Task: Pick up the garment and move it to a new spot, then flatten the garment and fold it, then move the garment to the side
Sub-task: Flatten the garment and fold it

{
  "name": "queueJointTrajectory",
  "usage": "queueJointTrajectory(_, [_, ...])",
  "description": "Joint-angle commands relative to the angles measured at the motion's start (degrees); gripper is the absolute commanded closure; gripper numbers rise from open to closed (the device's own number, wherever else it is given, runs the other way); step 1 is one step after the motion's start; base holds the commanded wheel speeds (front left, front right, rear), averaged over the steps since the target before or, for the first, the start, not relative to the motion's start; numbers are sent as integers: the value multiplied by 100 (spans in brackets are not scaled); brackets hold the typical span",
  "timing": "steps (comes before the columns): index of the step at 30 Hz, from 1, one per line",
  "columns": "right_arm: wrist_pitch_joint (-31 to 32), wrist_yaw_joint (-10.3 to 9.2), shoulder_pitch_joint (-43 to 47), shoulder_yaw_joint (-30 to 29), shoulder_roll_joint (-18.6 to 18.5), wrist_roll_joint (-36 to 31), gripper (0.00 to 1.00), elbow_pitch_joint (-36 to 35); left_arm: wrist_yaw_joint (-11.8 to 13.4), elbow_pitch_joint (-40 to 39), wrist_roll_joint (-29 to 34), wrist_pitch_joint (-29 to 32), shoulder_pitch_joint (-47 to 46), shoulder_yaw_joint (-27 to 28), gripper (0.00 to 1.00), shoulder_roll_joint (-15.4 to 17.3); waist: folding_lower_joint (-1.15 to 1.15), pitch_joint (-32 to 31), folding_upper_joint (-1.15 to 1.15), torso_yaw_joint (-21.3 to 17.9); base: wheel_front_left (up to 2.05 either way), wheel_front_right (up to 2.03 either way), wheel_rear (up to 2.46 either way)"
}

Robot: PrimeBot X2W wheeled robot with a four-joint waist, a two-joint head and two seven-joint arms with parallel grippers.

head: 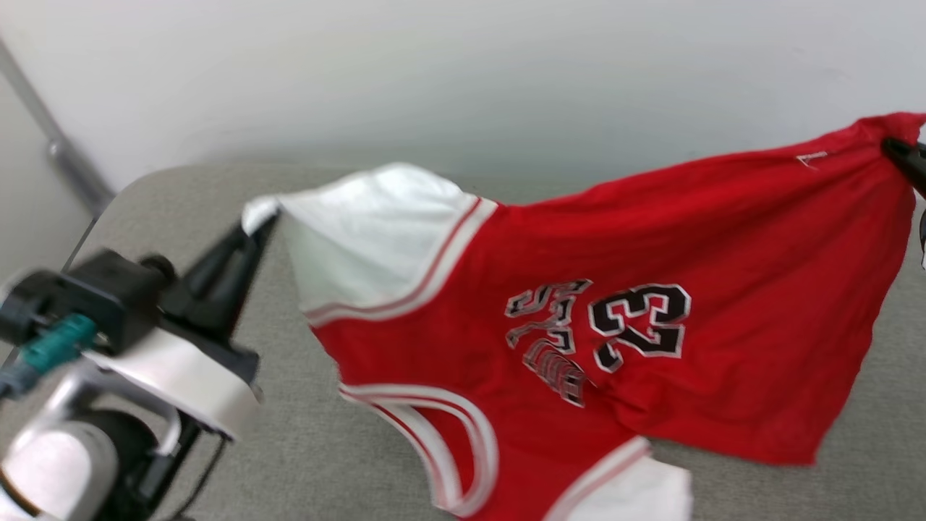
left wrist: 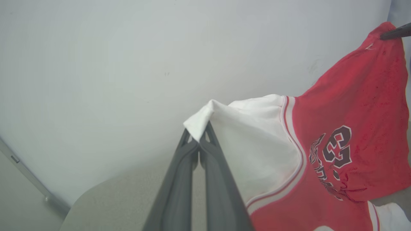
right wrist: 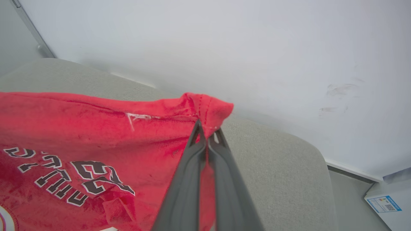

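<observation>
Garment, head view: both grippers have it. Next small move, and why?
Probably carry it sideways with both grippers shut, then lower it flat. The left gripper pinches the white sleeve tip, and the right gripper pinches a red hem corner. The garment hangs stretched between them, with its lower part slack and creased on the grey surface.

Gray fabric surface (head: 311,463), white wall (head: 463,72) bhd.

A: Any print on the red jersey with white sleeves (head: 759,239)?
B: A black, white-edged "23" (head: 640,322); the lettering (head: 550,340) beside it is too crumpled, the blue box label (right wrist: 384,204) too small
</observation>
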Motion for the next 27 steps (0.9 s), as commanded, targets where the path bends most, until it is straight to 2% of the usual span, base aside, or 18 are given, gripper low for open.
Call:
queueJointTrajectory(1, [-40, -2, -1, -5, 35, 48, 100, -123, 27, -37, 0, -31, -149, 86, 100, 25, 0, -97, 0, -150, 0, 0, 0])
queueJointTrajectory(8, [-354, -2, -332, -44, 163, 120, 100, -798, 170, -185, 313, -156, -972, 678, 100, 318, 0, -17, 0, -493, 0, 0, 0])
queueJointTrajectory(13, [-569, -2, -532, -92, 252, 166, 100, -1032, 83, -175, 505, -81, -1502, 852, 100, 569, 0, 85, 0, -607, 0, 0, 0])
queueJointTrajectory(19, [-783, -2, -955, -127, 187, 51, 100, -1242, -135, -52, 565, 10, -2373, 975, 100, 735, 0, 409, 0, -676, 0, 0, 0])
queueJointTrajectory(22, [-898, -2, -1170, -139, 153, -10, 100, -1262, -214, 31, 515, 27, -2723, 1007, 100, 712, 0, 593, 0, -682, 0, 0, 0])
queueJointTrajectory(23, [-1008, -2, -1518, -166, 82, -57, 100, -1141, -342, 239, 458, 61, -3322, 1021, 100, 653, 0, 964, 0, -669, 0, 0, 0])
queueJointTrajectory(27, [-1100, -2, -2156, -259, 52, -207, 100, -893, -618, 679, 521, 15, -4354, 935, 100, 569, 0, 1583, 0, -644, 0, 0, 0])
